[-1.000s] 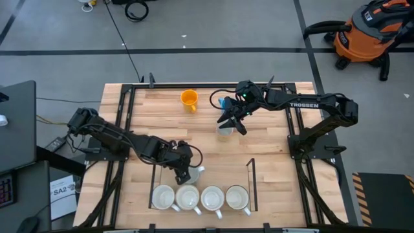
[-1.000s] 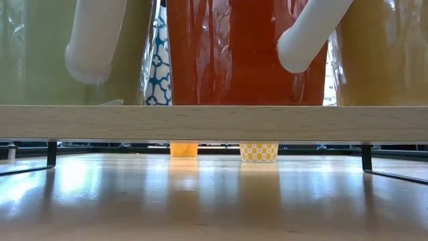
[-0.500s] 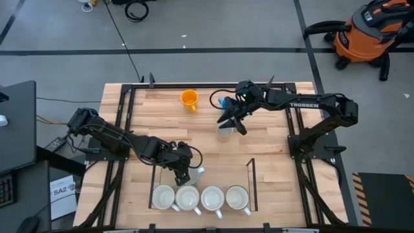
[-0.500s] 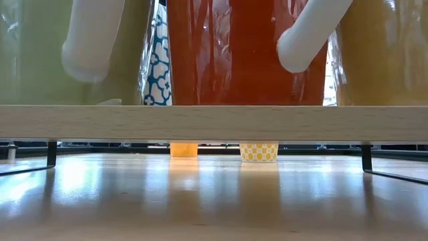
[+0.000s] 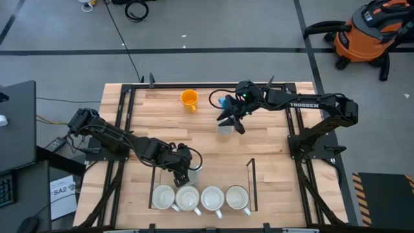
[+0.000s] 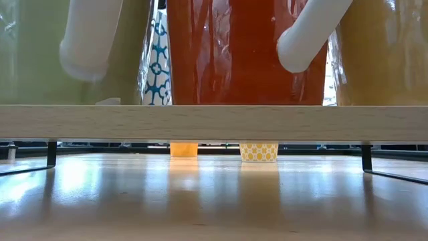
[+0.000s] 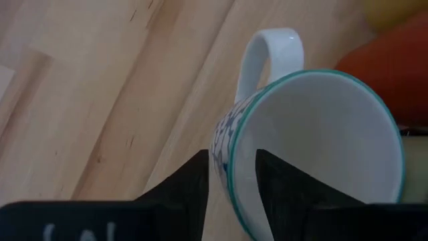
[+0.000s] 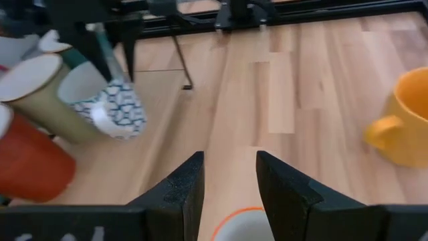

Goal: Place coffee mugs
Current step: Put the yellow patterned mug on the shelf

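Observation:
A white mug with a blue pattern and a teal rim stands just behind a row of several mugs at the table's near edge. In the right wrist view the patterned mug looks tilted. My left gripper is open, with one finger inside the mug's mouth and one outside its wall. My right gripper is open at the far middle, over a mug with an orange rim and a yellow pattern. An orange-yellow mug stands at the far edge. My left gripper comes at the patterned mug slanting down from the table's left, and the mug's rim wall lies in the gap between its fingers, to one side of the handle. I cannot tell whether the outer finger touches the wall. The inner finger stands clear of it.
A black wire frame borders the near row, where a red mug and a cream mug stand close to the patterned one. A small blue thing lies beside the right arm. Bare wood lies between the two arms.
In the low view, the blue-patterned mug has shifted slightly behind the front row of mugs. Both arms have stayed in place.

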`<state>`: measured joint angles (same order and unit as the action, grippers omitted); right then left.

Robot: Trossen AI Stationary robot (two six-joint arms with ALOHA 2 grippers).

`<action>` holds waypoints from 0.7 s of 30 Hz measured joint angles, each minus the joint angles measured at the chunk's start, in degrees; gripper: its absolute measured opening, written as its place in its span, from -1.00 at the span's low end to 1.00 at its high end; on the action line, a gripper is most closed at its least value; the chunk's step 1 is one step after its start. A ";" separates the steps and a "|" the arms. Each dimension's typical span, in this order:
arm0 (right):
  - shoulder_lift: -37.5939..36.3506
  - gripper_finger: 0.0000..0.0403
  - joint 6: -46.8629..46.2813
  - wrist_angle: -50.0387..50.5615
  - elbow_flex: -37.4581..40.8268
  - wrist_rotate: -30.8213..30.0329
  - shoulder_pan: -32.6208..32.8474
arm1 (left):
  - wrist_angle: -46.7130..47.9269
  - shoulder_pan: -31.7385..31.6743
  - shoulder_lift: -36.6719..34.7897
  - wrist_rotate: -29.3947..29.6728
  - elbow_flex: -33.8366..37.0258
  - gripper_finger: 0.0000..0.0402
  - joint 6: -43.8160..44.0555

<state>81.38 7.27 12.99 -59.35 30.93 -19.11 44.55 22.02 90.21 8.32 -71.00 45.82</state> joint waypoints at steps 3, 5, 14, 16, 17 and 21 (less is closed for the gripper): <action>0.00 -0.30 -0.42 0.26 0.00 -1.85 0.02 | 0.00 0.00 -0.63 0.19 -0.03 -0.35 -0.01; 0.00 -0.30 -1.70 0.77 0.00 -3.21 0.00 | -0.15 -0.15 -1.37 0.27 -0.11 -0.35 0.00; 0.00 -0.30 -7.77 6.18 0.00 -12.23 -0.26 | -0.10 -2.99 -5.50 0.39 -0.15 -0.35 -0.15; 0.00 -0.30 -8.97 8.07 0.00 -13.30 -0.26 | -0.29 -3.90 -6.04 0.39 -0.15 -0.35 -0.15; 0.00 -0.30 -9.15 9.06 0.00 -13.46 -0.26 | -0.31 -4.35 -6.21 0.39 -0.15 -0.35 -0.17; 0.00 -0.30 -9.65 12.15 0.00 -14.41 -0.26 | -0.24 -6.16 -6.27 0.39 -0.15 -0.35 -0.46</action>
<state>81.38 -2.38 25.15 -59.35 16.53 -19.38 44.31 15.86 83.94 8.71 -71.16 45.37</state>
